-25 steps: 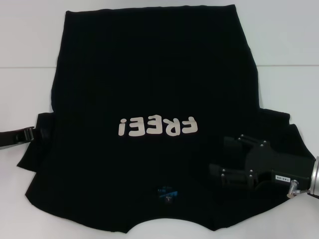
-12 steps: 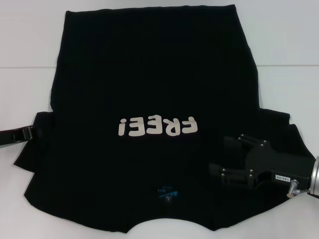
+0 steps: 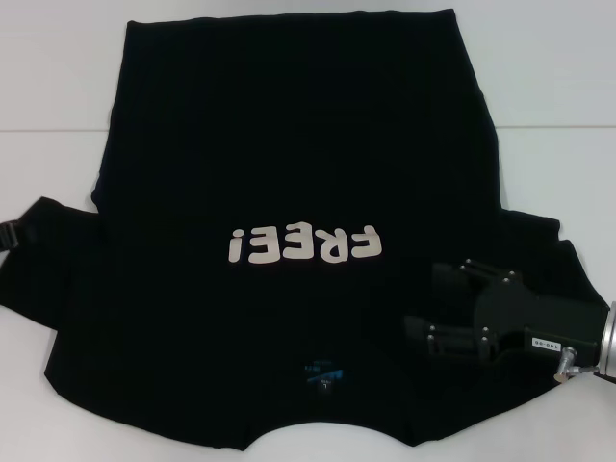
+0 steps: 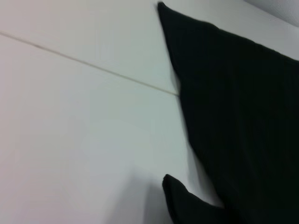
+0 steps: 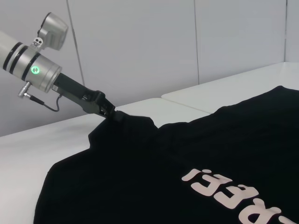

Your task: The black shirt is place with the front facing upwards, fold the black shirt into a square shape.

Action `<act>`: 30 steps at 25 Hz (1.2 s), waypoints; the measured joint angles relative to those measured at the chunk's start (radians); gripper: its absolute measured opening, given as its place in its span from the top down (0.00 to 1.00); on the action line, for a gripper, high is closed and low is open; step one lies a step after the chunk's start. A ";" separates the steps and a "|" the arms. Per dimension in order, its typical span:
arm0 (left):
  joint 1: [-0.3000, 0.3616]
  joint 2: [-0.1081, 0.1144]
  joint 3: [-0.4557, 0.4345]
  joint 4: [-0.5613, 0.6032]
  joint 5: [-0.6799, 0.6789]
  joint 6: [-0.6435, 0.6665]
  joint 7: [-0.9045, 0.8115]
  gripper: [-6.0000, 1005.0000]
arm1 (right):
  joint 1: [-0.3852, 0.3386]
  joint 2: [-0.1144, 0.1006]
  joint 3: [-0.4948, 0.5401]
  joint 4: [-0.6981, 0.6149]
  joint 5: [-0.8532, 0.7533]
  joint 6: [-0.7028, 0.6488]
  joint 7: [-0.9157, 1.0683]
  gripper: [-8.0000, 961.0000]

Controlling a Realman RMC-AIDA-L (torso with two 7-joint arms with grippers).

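- Black shirt [image 3: 289, 144] lies print-up on your table [image 3: 549, 67]; its left sleeve [image 3: 48, 260] has spread outward since a moment ago.
- Left gripper [image 5: 110, 113] stays clenched on that sleeve's edge.
- Right gripper [image 3: 433, 308] rests over the right sleeve, fingers spread.

Overhead head camera, two low wrist cameras

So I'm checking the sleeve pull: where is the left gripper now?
Left gripper is at the black shirt's left sleeve tip, head view's far left edge, pinching the cloth.
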 joint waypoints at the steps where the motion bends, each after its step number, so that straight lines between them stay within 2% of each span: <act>1: 0.000 0.002 -0.006 0.006 0.003 0.000 -0.001 0.98 | 0.000 0.000 0.000 0.000 0.000 0.000 0.000 0.04; 10: -0.014 0.013 -0.003 0.070 0.059 0.024 -0.077 0.98 | 0.000 0.000 0.003 0.000 0.000 0.000 0.000 0.04; 18: -0.032 0.016 0.002 0.122 0.063 0.129 -0.175 0.98 | 0.000 0.000 0.002 0.000 0.000 0.002 -0.005 0.04; 30: -0.084 0.022 0.004 0.120 0.048 0.300 -0.334 0.97 | 0.000 0.001 0.000 0.010 0.000 0.006 -0.012 0.04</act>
